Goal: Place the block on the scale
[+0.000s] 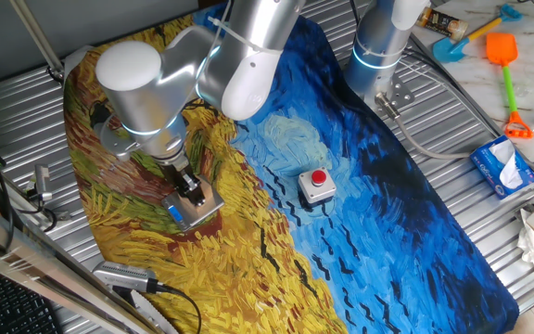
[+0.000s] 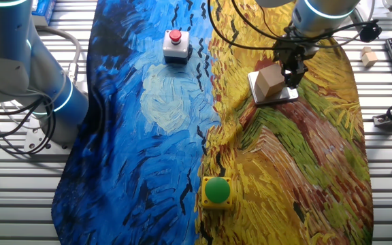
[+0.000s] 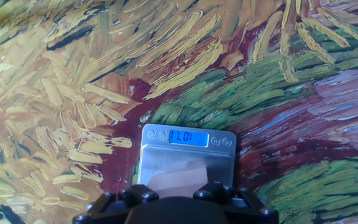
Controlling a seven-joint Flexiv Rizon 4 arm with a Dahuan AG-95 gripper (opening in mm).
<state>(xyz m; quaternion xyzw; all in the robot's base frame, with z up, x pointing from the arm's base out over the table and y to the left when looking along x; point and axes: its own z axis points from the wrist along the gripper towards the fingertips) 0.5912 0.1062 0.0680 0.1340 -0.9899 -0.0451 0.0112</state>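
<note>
The table [image 2: 386, 204] is ribbed grey metal, draped with a painted cloth [image 2: 155, 170], blue on one half and yellow-brown on the other. In the other fixed view, the scale [image 2: 284, 95] lies flat on the yellow half at 1 o'clock. A grey box with a red button [image 2: 175, 46] sits at 11 o'clock on the blue. A yellow box with a green button [image 2: 216, 192] sits at 6 o'clock. A tissue box [image 1: 504, 167] rests on the bare metal.
</note>
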